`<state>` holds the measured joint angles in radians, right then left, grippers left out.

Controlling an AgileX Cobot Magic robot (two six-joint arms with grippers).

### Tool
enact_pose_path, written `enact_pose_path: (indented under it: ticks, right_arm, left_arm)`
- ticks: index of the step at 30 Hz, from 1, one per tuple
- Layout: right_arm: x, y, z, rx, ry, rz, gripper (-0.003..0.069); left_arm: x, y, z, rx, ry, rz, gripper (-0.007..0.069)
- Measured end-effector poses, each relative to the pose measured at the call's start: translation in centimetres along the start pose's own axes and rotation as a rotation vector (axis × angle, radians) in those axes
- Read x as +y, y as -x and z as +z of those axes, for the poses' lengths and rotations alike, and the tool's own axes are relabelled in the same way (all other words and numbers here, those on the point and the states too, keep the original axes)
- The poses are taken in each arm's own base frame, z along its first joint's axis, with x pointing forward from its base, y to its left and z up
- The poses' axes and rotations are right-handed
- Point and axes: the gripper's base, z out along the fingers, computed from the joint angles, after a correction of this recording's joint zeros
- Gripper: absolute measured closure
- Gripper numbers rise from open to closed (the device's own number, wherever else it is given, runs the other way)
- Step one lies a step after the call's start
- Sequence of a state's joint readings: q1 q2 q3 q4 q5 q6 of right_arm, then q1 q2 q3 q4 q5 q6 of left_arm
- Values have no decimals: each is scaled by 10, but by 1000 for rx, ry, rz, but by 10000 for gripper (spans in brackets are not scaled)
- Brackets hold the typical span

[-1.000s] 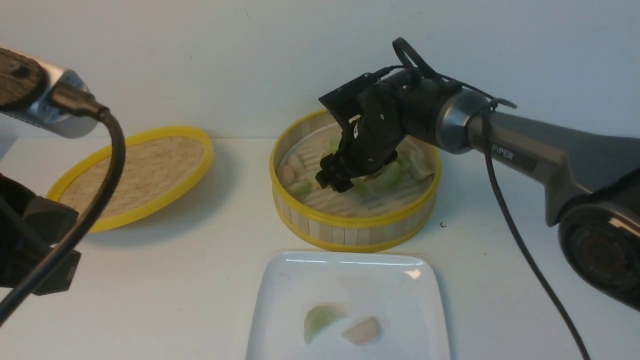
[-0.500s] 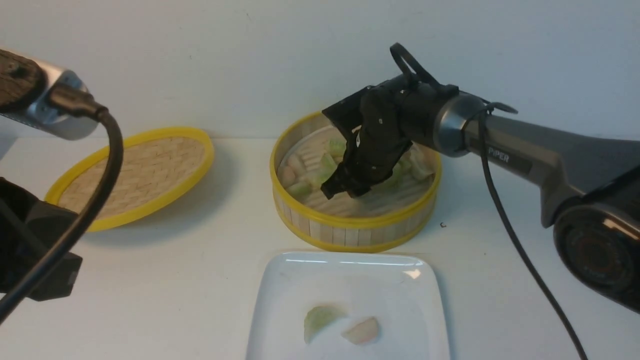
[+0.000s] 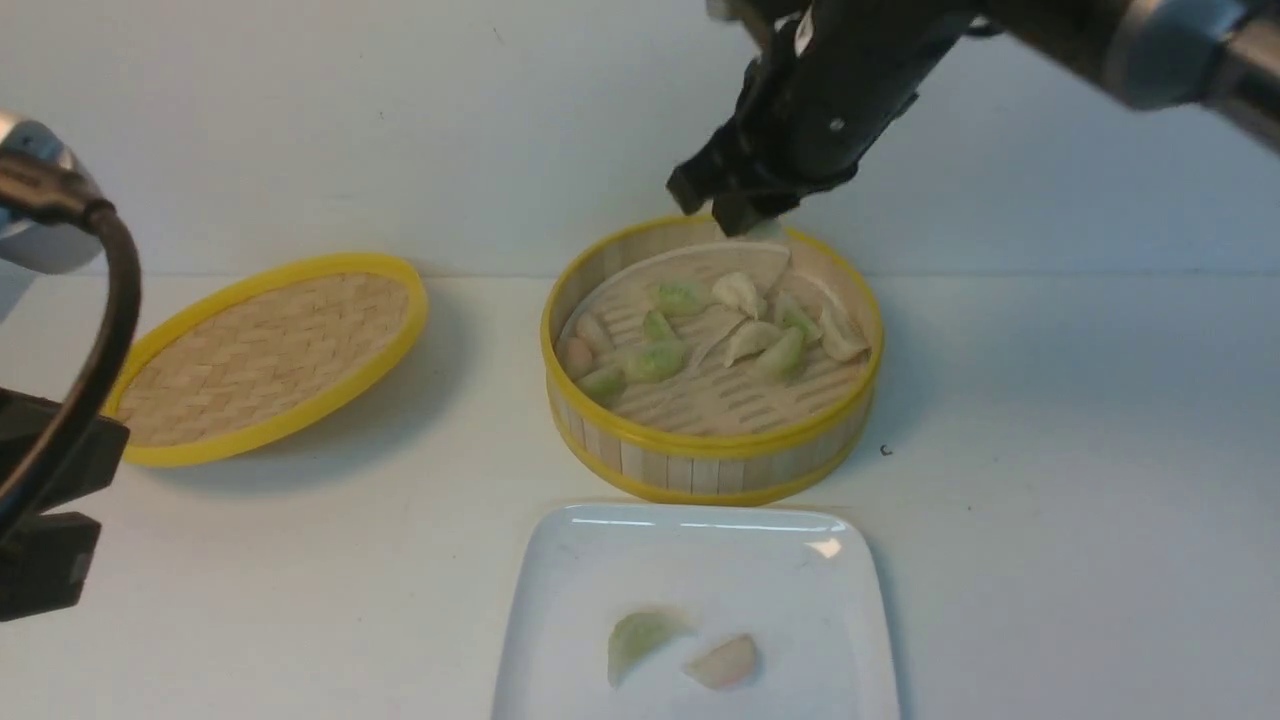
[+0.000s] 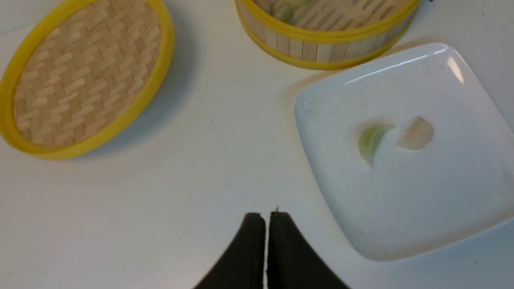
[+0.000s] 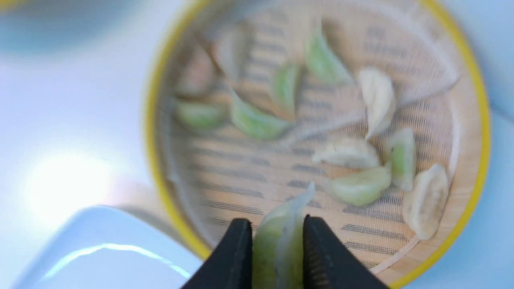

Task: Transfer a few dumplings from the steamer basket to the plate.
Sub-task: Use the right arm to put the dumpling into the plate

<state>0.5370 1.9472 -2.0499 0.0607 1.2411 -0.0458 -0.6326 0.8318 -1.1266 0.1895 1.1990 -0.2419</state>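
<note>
My right gripper (image 5: 277, 228) is clamped on one green dumpling (image 5: 276, 245), jaws pressing its two flanks, and it hangs above the far rim of the basket (image 3: 700, 465). My left gripper (image 4: 266, 218) is closed on nothing, high over the table beside the plate (image 4: 401, 208). I judge the dumpling light, soft and slick-skinned. The plump belly is the place to hold, and the thin pleated edge would likely tear or slide out. A hard squeeze could split the wrapper. Two dumplings (image 3: 637, 640) lie on the plate, and the others (image 3: 745, 340) are loose on the basket floor. The right wrist view is blurred, and the jaws hide the dumpling's lower part, so I cannot confirm the depth of grip. The front view shows only a pale sliver under the fingertips and cuts off the plate's near edge.
</note>
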Motion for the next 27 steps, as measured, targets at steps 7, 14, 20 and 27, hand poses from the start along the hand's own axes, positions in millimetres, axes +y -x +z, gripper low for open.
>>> enact_pose_path:
  ticks: [7, 14, 20, 27]
  right_arm:
    - [11, -38, -29, 65, 96, 22, 516]
    - [15, -113, 31, 240, 143, 61, 516]
    - [13, -156, 75, 249, 123, 109, 516]
    - [19, -168, 106, 279, 119, 105, 511]
  left_arm:
    - [0, 0, -1, -3, 1, 0, 631]
    - [0, 0, -1, -3, 1, 0, 631]
    - [0, 0, -1, -3, 1, 1, 631]
    - [0, 0, -1, -3, 1, 1, 631]
